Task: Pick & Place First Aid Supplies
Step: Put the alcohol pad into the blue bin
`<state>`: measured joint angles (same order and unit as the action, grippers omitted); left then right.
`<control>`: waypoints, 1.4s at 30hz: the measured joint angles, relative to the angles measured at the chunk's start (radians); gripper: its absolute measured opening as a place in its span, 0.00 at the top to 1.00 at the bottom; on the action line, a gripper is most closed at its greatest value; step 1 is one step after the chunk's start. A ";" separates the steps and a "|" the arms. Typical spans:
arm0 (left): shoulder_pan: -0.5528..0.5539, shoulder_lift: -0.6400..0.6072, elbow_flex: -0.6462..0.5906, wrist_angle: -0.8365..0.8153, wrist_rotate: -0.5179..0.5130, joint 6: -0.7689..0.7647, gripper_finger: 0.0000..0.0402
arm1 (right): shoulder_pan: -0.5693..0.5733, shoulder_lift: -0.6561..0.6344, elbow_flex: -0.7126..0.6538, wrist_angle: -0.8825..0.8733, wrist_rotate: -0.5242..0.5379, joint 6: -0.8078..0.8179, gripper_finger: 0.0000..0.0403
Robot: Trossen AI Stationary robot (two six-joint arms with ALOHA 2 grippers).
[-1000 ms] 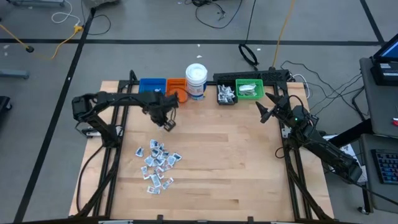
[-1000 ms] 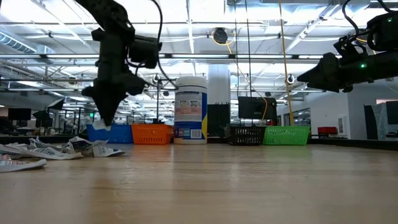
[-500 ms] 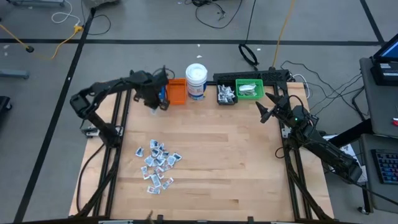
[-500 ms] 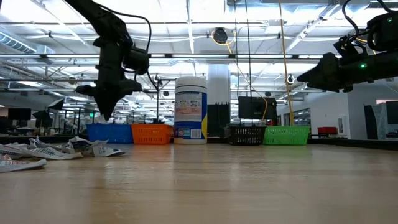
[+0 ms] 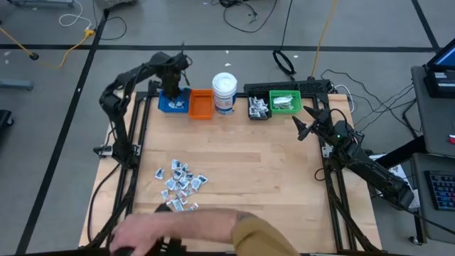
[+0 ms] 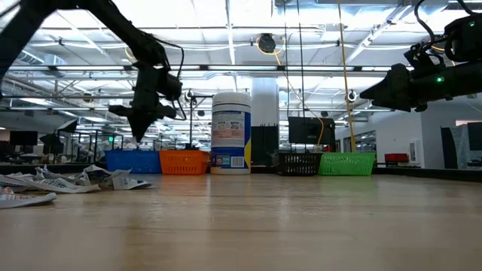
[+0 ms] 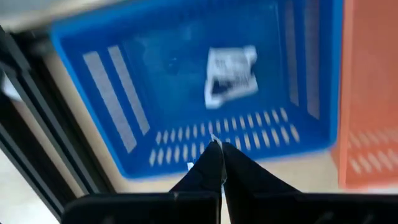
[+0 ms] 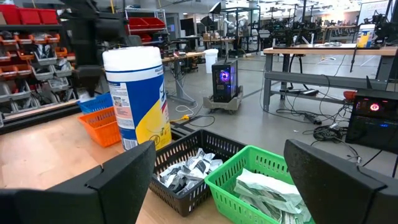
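Left gripper (image 5: 173, 91) hangs over the blue bin (image 5: 165, 105), fingers clenched together; a sliver of white shows at the tips in the wrist view, too small to tell if a packet is pinched. One packet (image 7: 231, 76) lies blurred inside the bin. Packet pile (image 5: 180, 188) sits on the table (image 5: 270, 192), its near edge hidden by a person's arm (image 5: 206, 231). Right gripper (image 5: 301, 125) waits near the green bin (image 5: 286, 103), fingers spread, holding nothing.

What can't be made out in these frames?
- Whether the left gripper holds a packet: only a white sliver shows at its tips in the left wrist view.
- Packet in the blue bin: blurred.
- Part of the pile: a person's arm covers it, high view.
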<state>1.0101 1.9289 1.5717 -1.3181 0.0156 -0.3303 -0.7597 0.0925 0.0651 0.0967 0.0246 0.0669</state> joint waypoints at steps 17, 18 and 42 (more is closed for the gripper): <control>0.034 0.127 0.089 0.074 -0.070 0.007 0.64 | 0.000 0.000 0.000 0.000 0.000 0.000 0.13; 0.034 0.127 0.089 0.074 -0.069 0.006 0.60 | 0.000 0.000 0.000 0.000 0.000 0.000 0.13; -0.136 -0.026 -0.066 0.098 0.043 0.140 0.32 | 0.000 0.000 0.000 0.000 0.000 0.000 0.13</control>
<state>0.8737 1.9029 1.5056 -1.2203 0.0588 -0.1906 -0.7597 0.0925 0.0652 0.0969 0.0246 0.0669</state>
